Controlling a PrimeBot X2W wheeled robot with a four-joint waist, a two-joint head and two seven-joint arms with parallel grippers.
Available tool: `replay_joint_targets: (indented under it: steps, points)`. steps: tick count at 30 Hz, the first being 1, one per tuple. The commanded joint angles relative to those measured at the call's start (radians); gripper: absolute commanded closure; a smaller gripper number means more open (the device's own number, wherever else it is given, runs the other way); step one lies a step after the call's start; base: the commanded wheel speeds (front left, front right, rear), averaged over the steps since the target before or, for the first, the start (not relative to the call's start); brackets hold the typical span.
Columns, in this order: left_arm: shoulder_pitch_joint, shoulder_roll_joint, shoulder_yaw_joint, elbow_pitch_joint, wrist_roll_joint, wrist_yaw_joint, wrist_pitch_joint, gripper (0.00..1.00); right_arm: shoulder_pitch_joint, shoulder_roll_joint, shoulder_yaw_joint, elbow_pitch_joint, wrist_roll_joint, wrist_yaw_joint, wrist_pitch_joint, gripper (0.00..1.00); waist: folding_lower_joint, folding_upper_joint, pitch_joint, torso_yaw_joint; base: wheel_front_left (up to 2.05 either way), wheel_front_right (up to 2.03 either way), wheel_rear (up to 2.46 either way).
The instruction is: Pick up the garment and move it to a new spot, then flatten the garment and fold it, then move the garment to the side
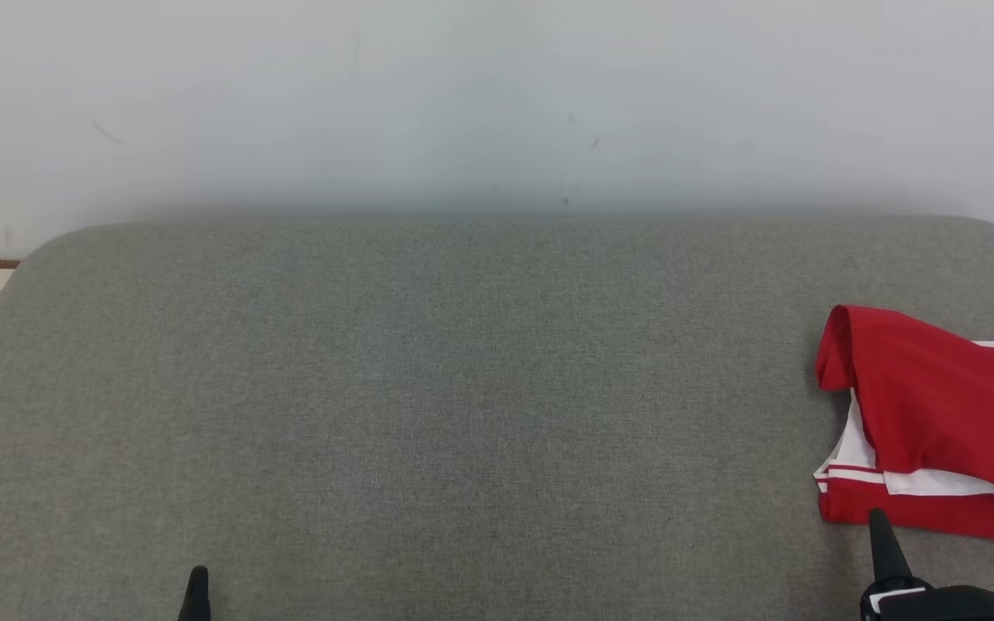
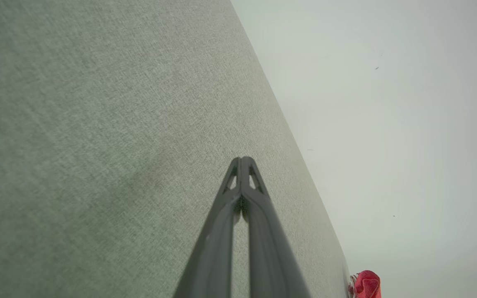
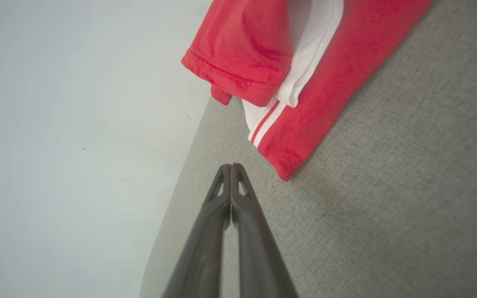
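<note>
Head view showed the garment (image 1: 937, 405) lying in a loose red-and-white fold at the right edge of the surface (image 1: 462, 388), towards the near corner, part of it out of frame. Judged from that, the picking up, flattening and folding looked done and the garment sat at the side, so little or nothing seemed left. The fold was not neat, though: one red flap humped up at its far end. The right gripper (image 1: 881, 535) had its fingers pressed together and empty, near the garment's corner but apart from it in the right wrist view. The left gripper (image 1: 197, 595), likewise closed on nothing, was at the near edge, well apart from the garment.
</note>
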Motion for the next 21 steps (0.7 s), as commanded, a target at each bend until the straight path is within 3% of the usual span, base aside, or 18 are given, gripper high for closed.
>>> replay_joint_targets:
  steps: [1, 21]
  points:
    - [-0.016, 0.003, 0.005, -0.012, -0.033, -0.009, 0.007, 1.00, -0.013, 0.001, -0.007, -0.012, 0.033, 0.000, 0.009, 1.00, -0.0001, 0.0000, 0.000, 0.001, 0.00, 0.00, 0.00]
    - [-0.020, 0.003, 0.017, -0.020, -0.234, -0.030, 0.051, 1.00, -0.018, 0.008, -0.041, -0.030, 0.235, 0.000, 0.062, 1.00, -0.0001, 0.0000, 0.001, 0.009, 0.00, 0.00, 0.00]
